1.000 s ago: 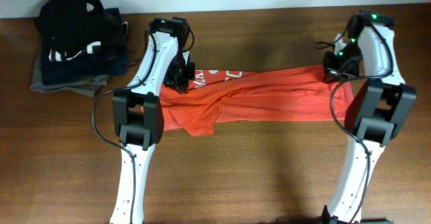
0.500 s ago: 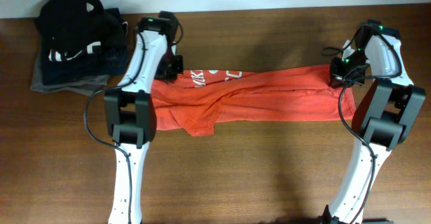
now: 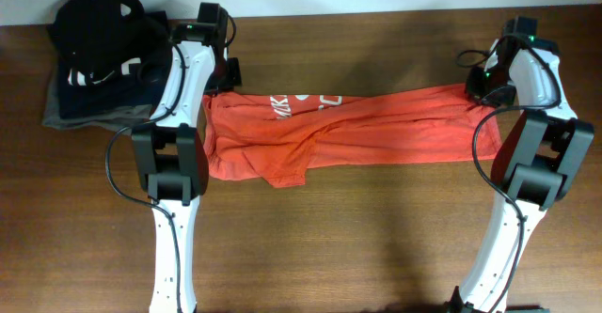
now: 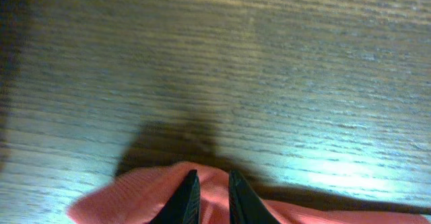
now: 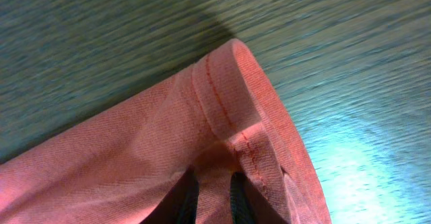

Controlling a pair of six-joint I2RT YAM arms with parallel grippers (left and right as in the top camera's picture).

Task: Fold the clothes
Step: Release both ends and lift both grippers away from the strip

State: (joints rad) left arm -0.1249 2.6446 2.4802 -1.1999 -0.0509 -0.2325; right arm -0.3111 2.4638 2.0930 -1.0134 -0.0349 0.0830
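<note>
The orange-red T-shirt (image 3: pixel 357 130) lies stretched in a long band across the middle of the wooden table, white print facing up near its left end. My left gripper (image 3: pixel 218 80) is at the shirt's far left corner, and in the left wrist view the fingers (image 4: pixel 210 183) are shut on a fold of the fabric (image 4: pixel 128 197). At the far right corner is my right gripper (image 3: pixel 478 89). The right wrist view has the hemmed corner (image 5: pixel 222 83) just beyond that gripper's fingertips, with a strip of cloth pinched between its fingers.
A pile of black, navy and grey folded garments (image 3: pixel 103 54) sits at the far left corner, just left of my left arm. Bare wood (image 3: pixel 329 247) stretches in front of the shirt, between the two arm bases. The table's far edge runs close behind both grippers.
Both grippers have moved toward the table's far edge, the left one also leftward. The shirt's far edge went with them, but the band lies about as wide as before.
</note>
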